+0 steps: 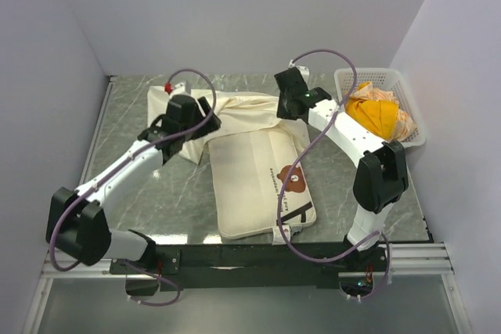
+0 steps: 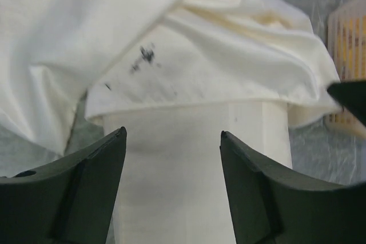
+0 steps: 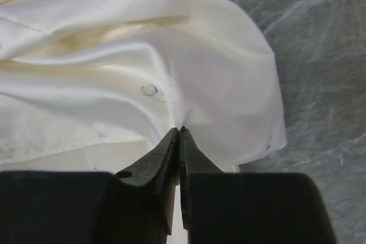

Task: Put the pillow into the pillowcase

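Plump cream rectangular pillow [image 1: 254, 185]: flat on grey marbled surface [image 1: 129, 107], frame centre, far end under pillowcase. Thin limp cream-white fabric pillowcase [image 1: 243, 109]: bunched upper centre. Right tool [image 3: 180, 132]: clenched on pillowcase edge, likely to hold mouth up. Left tool [image 2: 173, 135]: released, spread over pillow.

We count four things, one of each kind: one pillow [image 1: 254, 181], one pillowcase [image 1: 243, 111], one white basket [image 1: 391, 82], one orange-yellow cloth [image 1: 376, 115].
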{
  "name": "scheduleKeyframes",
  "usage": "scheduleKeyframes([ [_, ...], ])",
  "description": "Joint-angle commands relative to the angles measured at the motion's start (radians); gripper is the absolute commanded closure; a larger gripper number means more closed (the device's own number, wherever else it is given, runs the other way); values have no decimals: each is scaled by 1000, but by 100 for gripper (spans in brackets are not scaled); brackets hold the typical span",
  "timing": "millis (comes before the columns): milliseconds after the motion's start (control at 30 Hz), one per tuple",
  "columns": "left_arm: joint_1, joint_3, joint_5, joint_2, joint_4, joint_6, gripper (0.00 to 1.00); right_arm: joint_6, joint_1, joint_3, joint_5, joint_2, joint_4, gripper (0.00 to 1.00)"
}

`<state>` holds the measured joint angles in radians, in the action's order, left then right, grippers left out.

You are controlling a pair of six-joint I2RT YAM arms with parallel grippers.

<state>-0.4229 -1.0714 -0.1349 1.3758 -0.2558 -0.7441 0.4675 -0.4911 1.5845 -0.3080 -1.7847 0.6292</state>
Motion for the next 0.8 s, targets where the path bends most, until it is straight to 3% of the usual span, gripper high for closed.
scheduleKeyframes([
  [0, -108, 91, -136, -75, 7, -39, 31, 17, -23, -27, 33, 60, -16, 85],
  [33, -114, 126, -155, -72, -20, -76, 40, 25, -33, -49, 32, 99, -17, 81],
  [67, -114, 152, -170, -73, -11, -101, 42, 25, -44, -63, 23, 122, -22, 66],
  [100, -114, 181, -193, -95, 3, -156, 41, 26, -59, -90, 9, 143, -23, 59],
  [133, -113, 245, -196, -113, 24, -179, 35, 29, -78, -104, -15, 184, -25, 47],
  [233, -113, 338, -193, -176, 130, -224, 25, 14, -179, -196, -7, 263, -81, 37],
  [400, -105, 254, -218, -56, 158, -131, 23, 60, -352, -291, -60, 291, -94, 33],
  [500, -100, 202, -209, 28, 206, -66, 29, 89, -385, -357, -65, 337, -106, 33],
  [633, -99, 142, -183, 123, 240, 9, 48, 128, -386, -460, -54, 457, -135, 33],
  [767, -103, 117, -160, 163, 248, 77, 47, 172, -386, -563, -72, 580, -146, 31],
])
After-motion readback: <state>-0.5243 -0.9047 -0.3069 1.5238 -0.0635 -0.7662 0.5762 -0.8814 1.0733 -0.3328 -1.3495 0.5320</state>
